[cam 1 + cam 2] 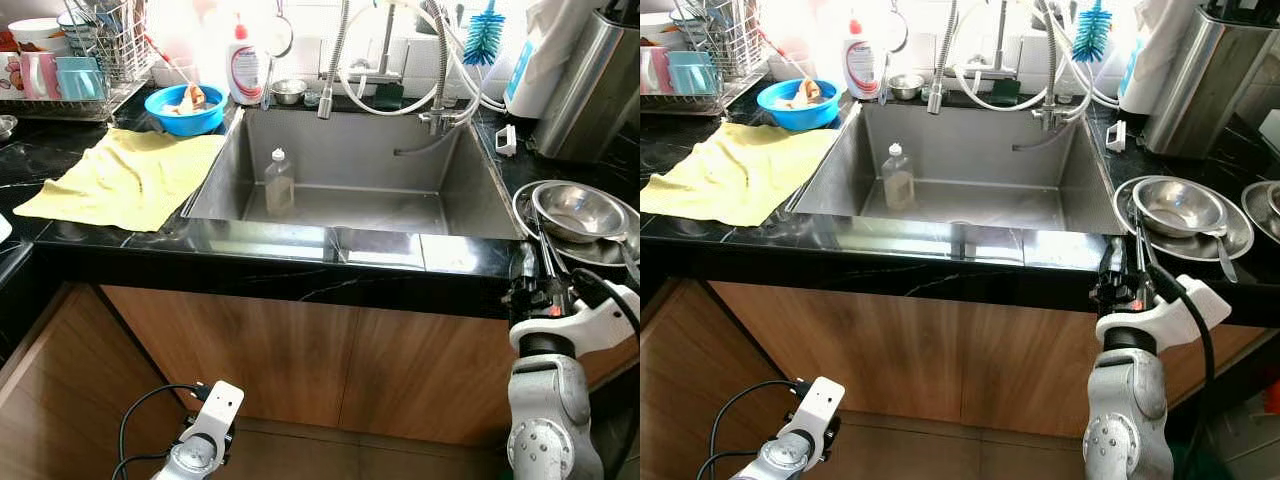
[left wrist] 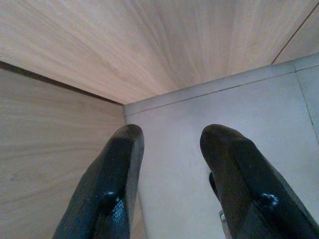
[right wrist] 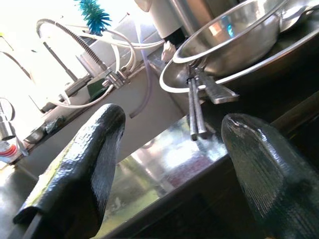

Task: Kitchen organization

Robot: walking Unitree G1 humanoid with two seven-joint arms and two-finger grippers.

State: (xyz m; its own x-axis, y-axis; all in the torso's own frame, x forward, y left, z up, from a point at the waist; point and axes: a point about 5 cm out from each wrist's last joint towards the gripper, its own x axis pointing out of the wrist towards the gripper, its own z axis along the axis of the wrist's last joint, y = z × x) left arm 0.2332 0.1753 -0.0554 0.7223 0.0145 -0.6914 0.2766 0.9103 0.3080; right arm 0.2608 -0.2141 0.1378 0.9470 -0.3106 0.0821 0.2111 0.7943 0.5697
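The right pincer, fingers spread and empty, is held at the table edge, near the steel bowl and chopsticks. The left pincer, open, hangs by the cabinet.

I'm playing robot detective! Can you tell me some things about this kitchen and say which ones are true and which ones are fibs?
1. A clear bottle stands upright inside the sink. True.
2. The yellow cloth lies in the sink. False: it lies on the counter, to the sink's left.
3. The right gripper is open, near the counter edge by the metal bowl. True.
4. The left gripper holds a cup. False: it is open, holding nothing, low by the cabinet.
5. The blue bowl is upside down. False: it sits upright.
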